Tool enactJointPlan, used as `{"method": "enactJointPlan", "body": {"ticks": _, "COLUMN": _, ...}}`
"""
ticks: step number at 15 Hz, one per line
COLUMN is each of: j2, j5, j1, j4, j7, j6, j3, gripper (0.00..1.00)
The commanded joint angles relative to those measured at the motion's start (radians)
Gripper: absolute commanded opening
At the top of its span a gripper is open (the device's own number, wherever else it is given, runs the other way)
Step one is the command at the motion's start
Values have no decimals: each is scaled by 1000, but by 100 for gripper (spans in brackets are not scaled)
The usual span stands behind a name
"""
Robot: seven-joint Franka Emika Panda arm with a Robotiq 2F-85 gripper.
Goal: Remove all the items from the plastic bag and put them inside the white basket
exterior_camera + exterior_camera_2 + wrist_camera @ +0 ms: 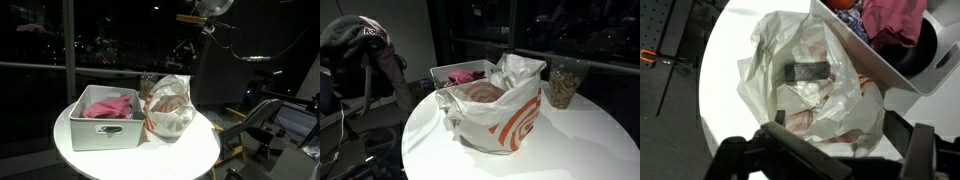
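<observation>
The plastic bag [825, 95] lies crumpled and open on the round white table [720, 100], whitish film with red-orange print [505, 125]. Through its film a dark rectangular item [806, 72] shows, with pinkish shapes under it. Right beside it stands the white basket [868, 62], with a soft pink cloth [890, 20] and an orange piece [845, 10] inside. Both exterior views show the bag [168, 108] next to the basket [100, 130], which holds the pink cloth [110, 105]. My gripper [827, 152] hangs open above the bag, its dark fingers [738, 158] empty.
A clear plastic pouch [563, 85] with brownish contents stands on the table behind the bag. The table's rim [705, 75] drops to dark floor on the wrist view's left side. A chair draped with clothes [365, 50] stands beside the table, and dark windows lie behind.
</observation>
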Motion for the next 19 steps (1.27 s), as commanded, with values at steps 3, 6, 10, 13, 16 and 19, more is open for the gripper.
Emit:
{"method": "enactJointPlan", "body": {"ticks": 3, "j2": -56, "j5": 33, "j1": 4, "j4": -175, "j7": -36, "j6": 247, "j3": 5, "gripper": 100}}
{"method": "enactJointPlan", "body": {"ticks": 6, "j2": -69, "j5": 43, "j1": 8, "j4": -237, "j7": -31, "j6": 356, "j3": 11, "gripper": 100}}
{"method": "enactJointPlan", "body": {"ticks": 10, "j2": -31, "j5": 28, "j1": 7, "j4": -211, "j7": -19, "j6": 332, "j3": 9, "gripper": 100}}
{"method": "enactJointPlan", "body": {"ticks": 13, "j2": -38, "j5": 29, "j1": 7, "j4": -218, "j7": -19, "j6": 339, "j3": 10, "gripper": 100}}
{"method": "enactJointPlan", "body": {"ticks": 16, "j2": -40, "j5": 29, "j1": 7, "j4": -221, "j7": -19, "j6": 341, "j3": 10, "gripper": 100}}
{"method": "enactJointPlan", "body": {"ticks": 19, "j2": -41, "j5": 29, "j1": 7, "j4": -222, "j7": -19, "j6": 342, "j3": 10, "gripper": 100}}
